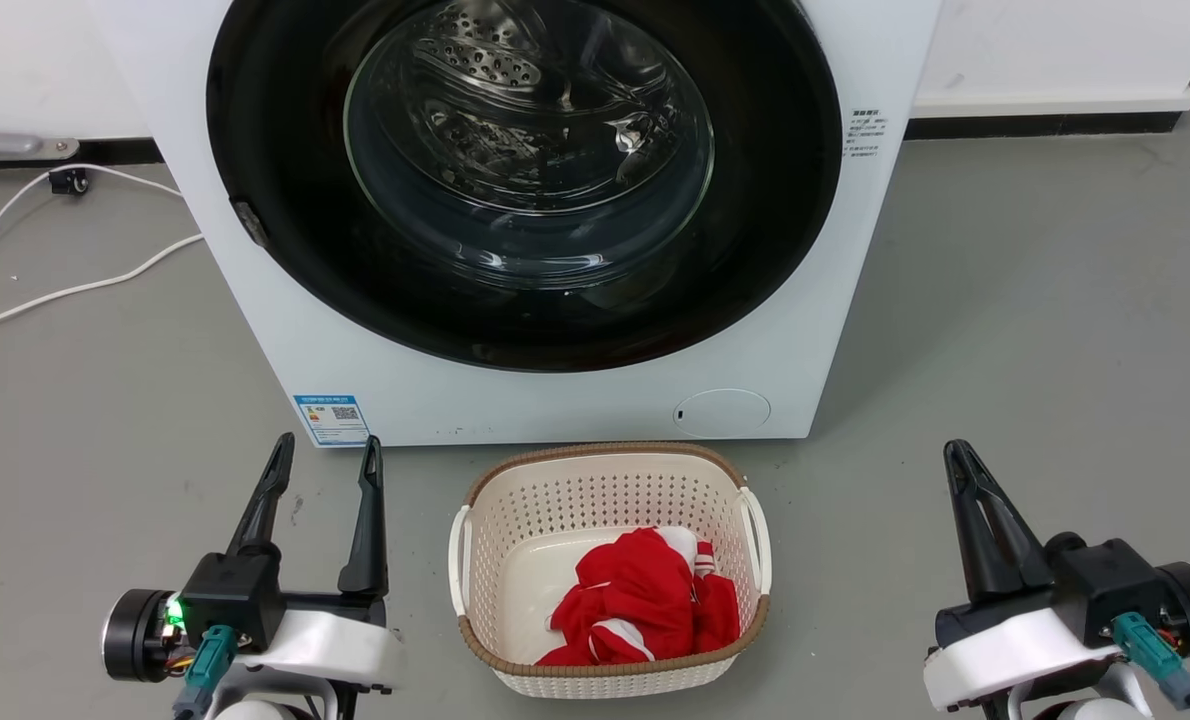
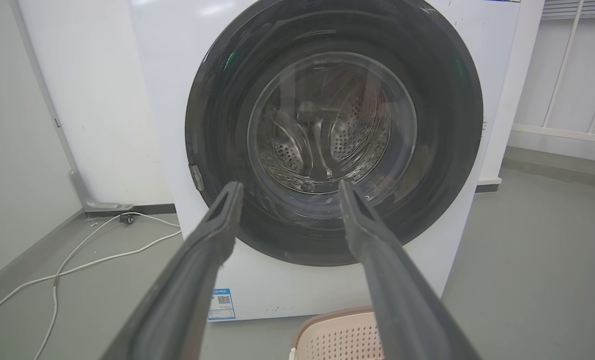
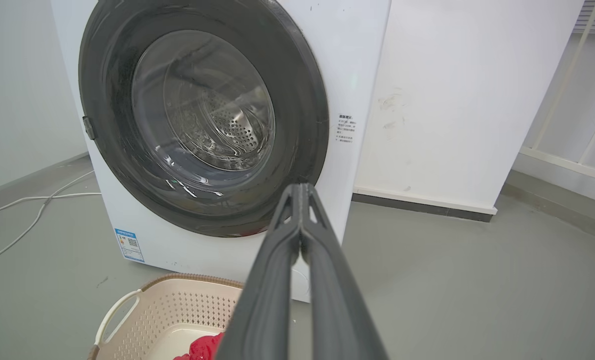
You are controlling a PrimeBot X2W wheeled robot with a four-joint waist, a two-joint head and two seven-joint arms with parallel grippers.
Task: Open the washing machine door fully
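Left gripper [image 1: 325,450] sits low in the head view, in front of the washing machine [image 1: 555,405] and off its left corner. Its two dark fingers are spread apart and point up toward the machine's front. The right gripper [image 1: 959,455] is level with it, beyond the machine's right corner, its fingers pressed together into one point with nothing between them. Both are clear of the machine. The washing machine door [image 1: 525,170] lies shut and flush against the white front. It is round, as wide as it is tall, and its glass bowl faces out toward the grippers. A cream laundry basket [image 1: 605,452] stands just in front of the machine, below the door, with a red garment [image 1: 645,600] inside. White cables [image 1: 75,290] trail over the floor to the machine's left.

From the left wrist, the left gripper [image 2: 288,187] points at the lower half of the door [image 2: 332,130], fingers wide apart and short of it. A small grey tab [image 2: 196,177] sits on the door's left rim, and a blue label [image 2: 221,303] is stuck low on the machine [image 2: 167,100].

From the right wrist, the right gripper [image 3: 301,189] is closed tip to tip, aimed at the lower right edge of the door [image 3: 202,115] and short of the machine [image 3: 350,60]. The basket [image 3: 177,310] shows beneath the door.
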